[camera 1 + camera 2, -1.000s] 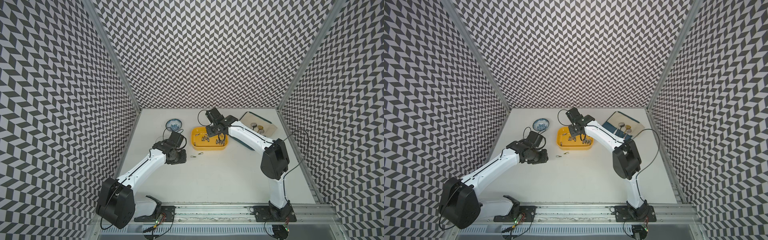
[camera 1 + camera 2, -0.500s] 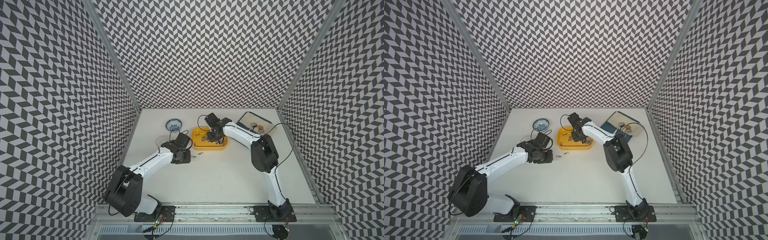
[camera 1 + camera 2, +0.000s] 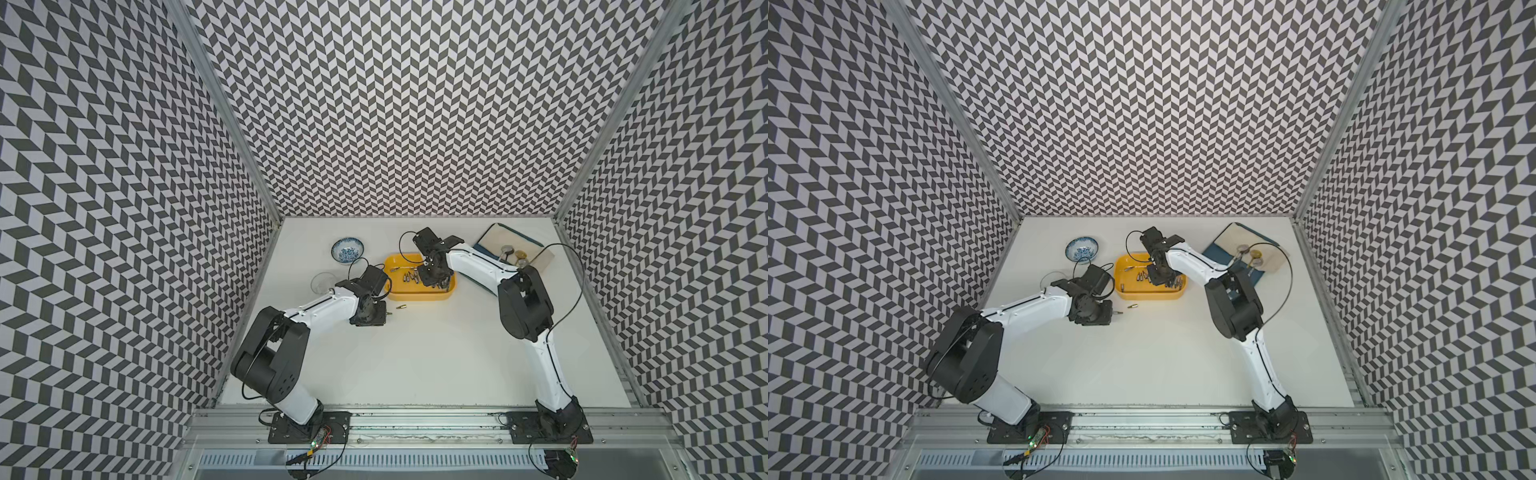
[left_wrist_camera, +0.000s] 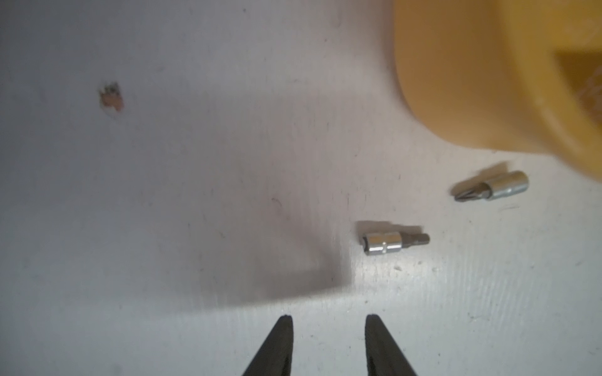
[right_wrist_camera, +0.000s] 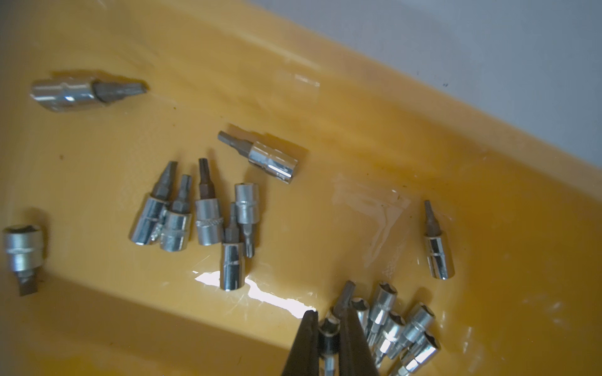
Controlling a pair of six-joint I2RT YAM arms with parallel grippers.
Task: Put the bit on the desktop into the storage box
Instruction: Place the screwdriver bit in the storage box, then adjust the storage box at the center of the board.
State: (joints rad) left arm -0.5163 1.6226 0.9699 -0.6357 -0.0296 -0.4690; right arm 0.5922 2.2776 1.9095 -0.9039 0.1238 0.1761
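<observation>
Two small chrome bits lie on the off-white desktop [image 3: 436, 353] just in front of the yellow storage box [image 3: 415, 297]. In the left wrist view the nearer bit [image 4: 395, 242] lies slightly ahead and to one side of my left gripper [image 4: 329, 317]. The farther bit [image 4: 492, 190] lies close to the box wall [image 4: 456, 81]. The left gripper [image 3: 383, 316] is open and empty. My right gripper [image 5: 329, 320] is low inside the box, shut on a bit [image 5: 329, 333], next to a cluster of several bits. In both top views it [image 3: 1167, 282] hangs over the box [image 3: 1150, 296].
A blue-patterned bowl [image 3: 348, 250] and a clear glass item [image 3: 323, 282] stand behind the left arm. A blue-and-cream tray [image 3: 515, 249] with round metal pieces sits at the back right. Chevron walls close in three sides.
The left gripper has shifted a little to the right toward the two bits. The right gripper has sunk lower into the yellow box. Both arms' elbows have swung.
</observation>
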